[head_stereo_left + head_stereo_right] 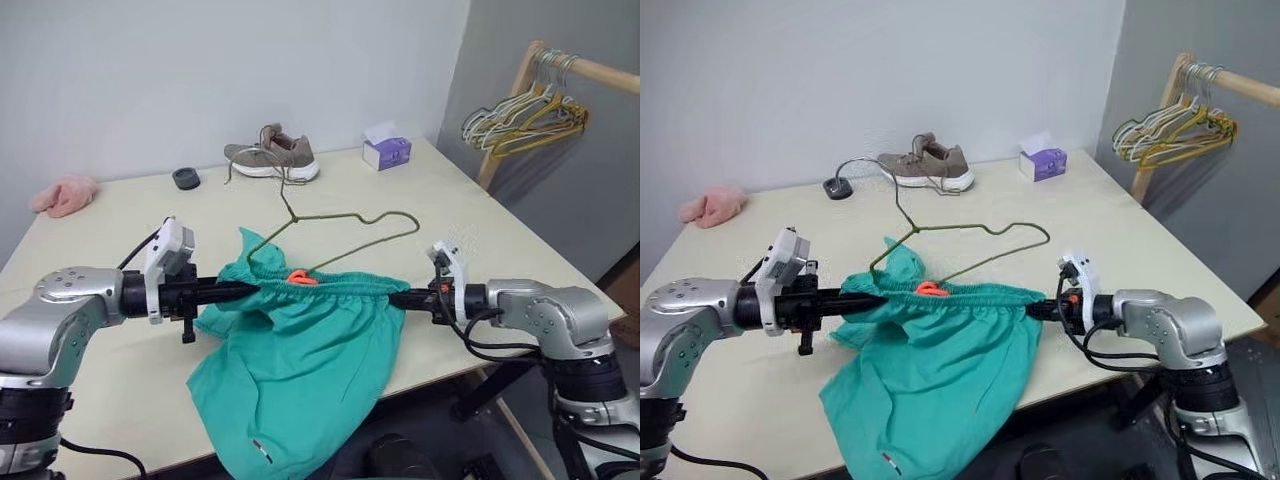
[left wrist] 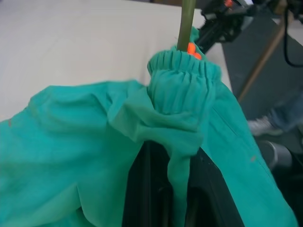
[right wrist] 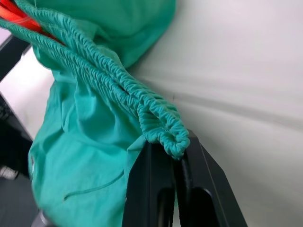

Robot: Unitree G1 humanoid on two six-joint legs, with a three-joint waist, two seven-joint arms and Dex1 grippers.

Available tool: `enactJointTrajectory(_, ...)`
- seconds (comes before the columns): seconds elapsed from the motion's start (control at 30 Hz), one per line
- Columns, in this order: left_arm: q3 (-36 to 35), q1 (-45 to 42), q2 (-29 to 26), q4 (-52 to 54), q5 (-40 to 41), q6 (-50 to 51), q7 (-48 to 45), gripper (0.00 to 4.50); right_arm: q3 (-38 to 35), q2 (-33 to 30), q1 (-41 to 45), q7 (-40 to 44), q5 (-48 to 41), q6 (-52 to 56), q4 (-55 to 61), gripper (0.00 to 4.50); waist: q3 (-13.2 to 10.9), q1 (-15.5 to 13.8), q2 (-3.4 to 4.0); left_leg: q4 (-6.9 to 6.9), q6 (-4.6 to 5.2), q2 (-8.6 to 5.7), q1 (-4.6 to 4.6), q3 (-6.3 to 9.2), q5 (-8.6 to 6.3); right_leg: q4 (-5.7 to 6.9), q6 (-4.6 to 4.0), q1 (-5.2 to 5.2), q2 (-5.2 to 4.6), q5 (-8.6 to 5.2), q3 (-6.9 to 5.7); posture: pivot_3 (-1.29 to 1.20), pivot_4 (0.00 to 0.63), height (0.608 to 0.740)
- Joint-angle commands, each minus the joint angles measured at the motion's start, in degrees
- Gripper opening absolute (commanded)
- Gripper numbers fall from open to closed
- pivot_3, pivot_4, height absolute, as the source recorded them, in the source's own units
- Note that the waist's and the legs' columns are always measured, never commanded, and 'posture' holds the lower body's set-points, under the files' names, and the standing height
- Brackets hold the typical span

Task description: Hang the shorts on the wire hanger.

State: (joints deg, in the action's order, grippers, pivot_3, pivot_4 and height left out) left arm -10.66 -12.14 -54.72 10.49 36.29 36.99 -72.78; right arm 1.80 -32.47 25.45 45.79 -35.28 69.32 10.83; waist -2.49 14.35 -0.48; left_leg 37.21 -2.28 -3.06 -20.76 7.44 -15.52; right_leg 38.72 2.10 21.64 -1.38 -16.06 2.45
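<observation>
The teal-green shorts [image 1: 300, 360] hang stretched by their gathered waistband between my two grippers, above the table's front edge, with the legs drooping below it. My left gripper [image 1: 240, 290] is shut on the waistband's left end [image 2: 182, 80]. At the right end [image 3: 163, 127] my right gripper [image 1: 400, 298] is shut on the elastic. An orange tag [image 1: 301, 277] shows at the waist. The olive wire hanger [image 1: 350, 225] stands up off the table just behind the shorts, its hook toward the shoe. Its near corner runs into the waistband [image 2: 185, 23].
On the cream table [image 1: 480, 230] a brown shoe [image 1: 272, 155], a purple tissue box [image 1: 386, 152], a small dark round thing [image 1: 186, 178] and a pink fluffy cloth [image 1: 65, 195] sit along the back. A wooden rack with several hangers [image 1: 525, 115] stands at the right.
</observation>
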Motion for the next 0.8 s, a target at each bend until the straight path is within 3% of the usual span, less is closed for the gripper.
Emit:
enactJointTrajectory(0.03,-1.95,-0.48,-3.33,-0.75,-0.68,-2.12,-2.62,0.0,-0.15,-4.84,1.98,2.86,0.07,-0.98,-1.67,0.02,-0.01,0.0,0.02,0.0,0.0,0.0,0.01,-0.01,0.0,0.0,0.0,0.0,0.0,0.0,0.0,-0.28,0.0,0.74)
enactJointTrajectory(0.8,0.75,0.34,-10.18,-10.34,-9.31,-13.69,-8.26,0.0,0.41,-11.78,3.54,6.25,-1.95,-2.56,-5.83,0.02,-0.06,0.03,0.09,-0.05,0.0,0.03,-0.02,-0.07,0.0,-0.04,-0.01,0.06,0.0,-0.02,0.06,-0.28,0.0,0.74)
